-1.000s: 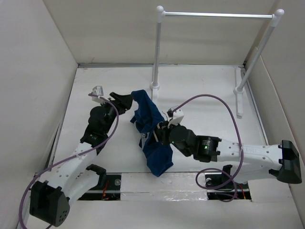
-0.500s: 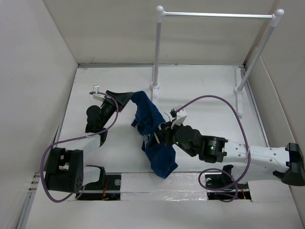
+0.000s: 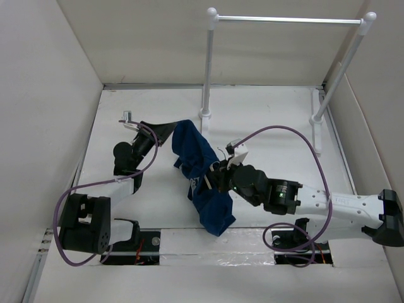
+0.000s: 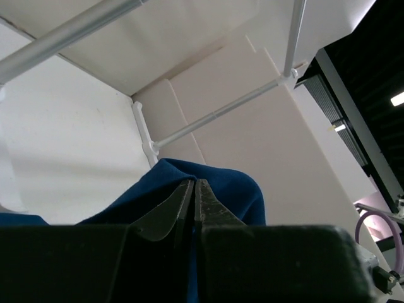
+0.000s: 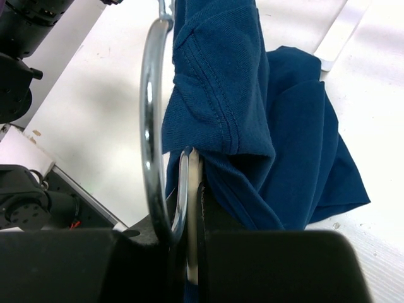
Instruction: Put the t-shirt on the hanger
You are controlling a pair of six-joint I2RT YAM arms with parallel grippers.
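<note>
Pinching the dark navy-blue soft fabric t-shirt [image 3: 201,158] at frame centre, the left gripper [image 4: 193,189] has its jaws fully closed. The right gripper [image 5: 191,180] clamps tight on the slim cream hanger [image 5: 147,126] under its metal hook, cloth touching.

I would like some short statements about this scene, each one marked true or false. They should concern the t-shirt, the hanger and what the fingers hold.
1. The left gripper has its fingers shut on the t-shirt. True.
2. The hanger hangs from the silver bar of the rack. False: its metal hook is at the right gripper, well above the table, and nothing hangs on the bar.
3. The t-shirt lies flat and spread out on the table. False: it is bunched up, with both grippers at it.
4. In the right wrist view the metal hook curves right beside the t-shirt's cloth. True.
</note>
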